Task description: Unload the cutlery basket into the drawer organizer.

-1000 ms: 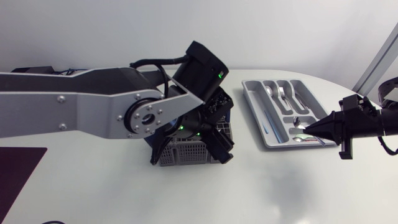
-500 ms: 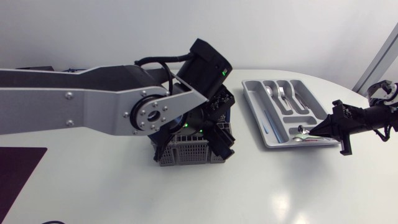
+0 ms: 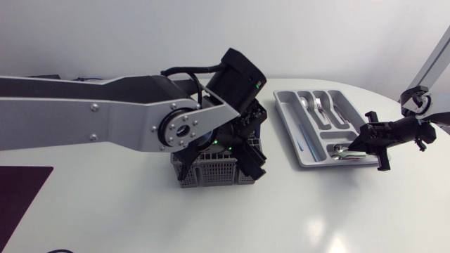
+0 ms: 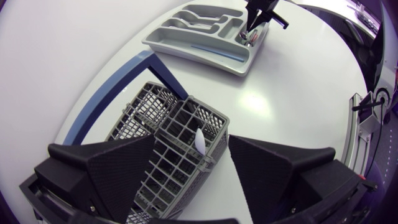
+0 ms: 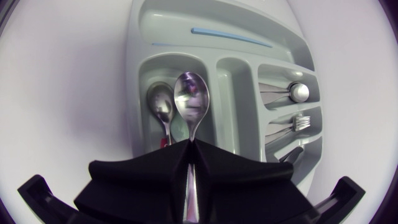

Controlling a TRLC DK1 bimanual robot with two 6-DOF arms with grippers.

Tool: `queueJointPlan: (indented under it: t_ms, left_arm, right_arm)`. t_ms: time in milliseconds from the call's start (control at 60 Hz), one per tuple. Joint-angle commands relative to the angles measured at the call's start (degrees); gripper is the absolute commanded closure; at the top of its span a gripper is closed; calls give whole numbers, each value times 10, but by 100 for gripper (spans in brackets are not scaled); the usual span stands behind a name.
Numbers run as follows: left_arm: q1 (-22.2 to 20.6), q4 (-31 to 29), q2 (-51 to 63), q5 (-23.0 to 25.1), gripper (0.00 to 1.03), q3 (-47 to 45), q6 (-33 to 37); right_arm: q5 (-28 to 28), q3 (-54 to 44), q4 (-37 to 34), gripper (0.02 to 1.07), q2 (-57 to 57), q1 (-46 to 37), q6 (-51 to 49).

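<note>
Right wrist view: right pincer [image 5: 189, 142] clamps a spoon [image 5: 191, 99], its bowl over the drawer organizer [image 5: 138, 37] beside a second spoon [image 5: 160, 106]. The left pincer [image 4: 191, 142] gapes above the cutlery basket [image 4: 168, 130], near the organizer.

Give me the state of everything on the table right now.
left gripper: open, over the cutlery basket.
right gripper: shut on a spoon.
spoon: held over the drawer organizer.
cutlery basket: upright, a white utensil showing inside.
drawer organizer: partly filled.
</note>
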Motion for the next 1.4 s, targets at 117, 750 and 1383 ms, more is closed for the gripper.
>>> queueJointPlan:
  t_ms: [117, 750, 1383]
  left_arm:
    - [-4, -12, 11, -5, 16, 16, -4]
    - [-43, 0, 53, -118, 19, 29, -19]
    - [-43, 15, 78, -145, 70, 31, -23]
  right_arm:
    - [9, -4, 2, 67, -7, 11, 13]
    - [-164, -125, -52, 6, -213, -19, 158]
    - [-213, -273, -54, 6, -348, -41, 129]
